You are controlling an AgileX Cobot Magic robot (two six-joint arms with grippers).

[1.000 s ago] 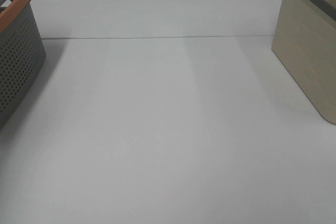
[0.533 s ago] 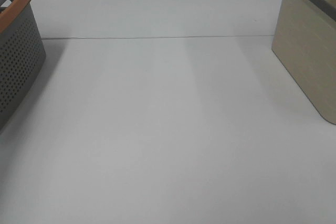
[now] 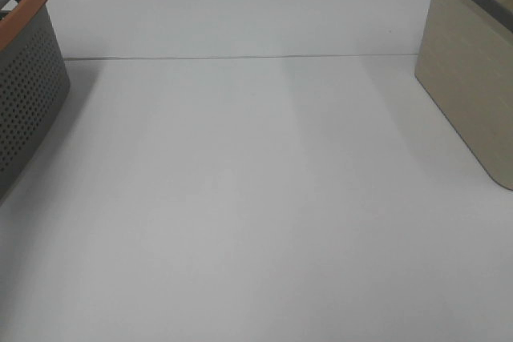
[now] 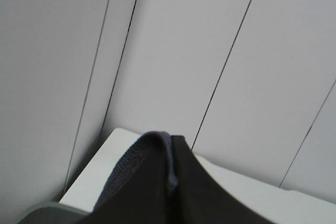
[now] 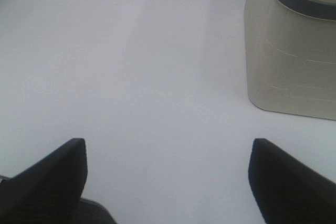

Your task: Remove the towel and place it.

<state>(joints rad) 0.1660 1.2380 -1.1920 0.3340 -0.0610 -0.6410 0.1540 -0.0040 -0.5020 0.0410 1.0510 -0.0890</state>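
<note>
Towel (image 4: 157,187) at lower centre of left wrist view, not on tabletop (image 3: 256,198); left fingers hidden, I cannot tell. Right fingers (image 5: 52,177) apart, empty. Carry step, I judge; next: lower, spread, release.

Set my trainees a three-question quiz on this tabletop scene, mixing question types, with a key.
1. True or false: the fingers of the right hand stand wide apart.
2. What colour is the rim of the perforated basket? A orange; B green; C blue.
3. Fill in: the dark, hemmed cloth in the left wrist view is the ____.
Key: 1 true; 2 A; 3 towel.
</note>
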